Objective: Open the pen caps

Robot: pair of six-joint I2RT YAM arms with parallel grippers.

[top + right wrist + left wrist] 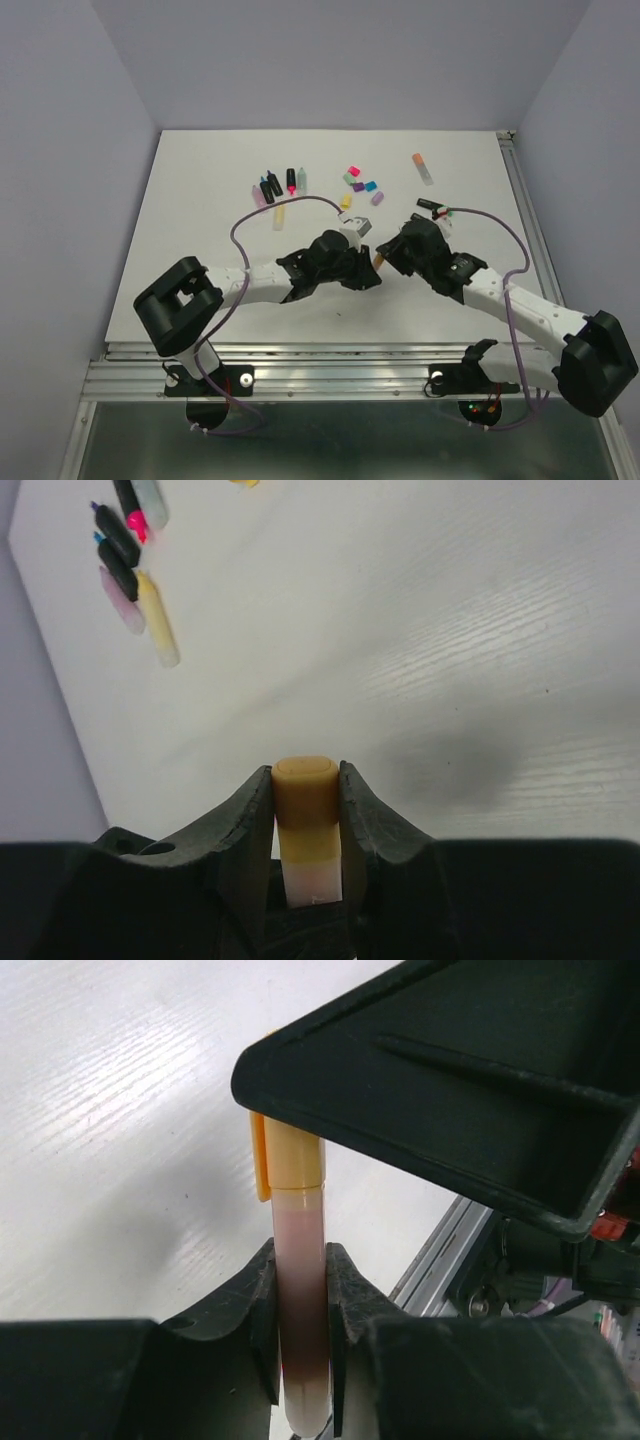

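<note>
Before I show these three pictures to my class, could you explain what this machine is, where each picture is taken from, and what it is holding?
These are two robot arms fixed at the near edge of a white table. The wide picture looks down from above and behind them. The other two come from small cameras on the wrists, so each shows its own claw close up.

The left claw and the right claw meet in the middle, both shut on one pale pen. The left grips its barrel; the right grips its orange cap, which is still on.

Farther back lie a row of other pens, a cluster of loose coloured caps, and one more capped pen.
</note>
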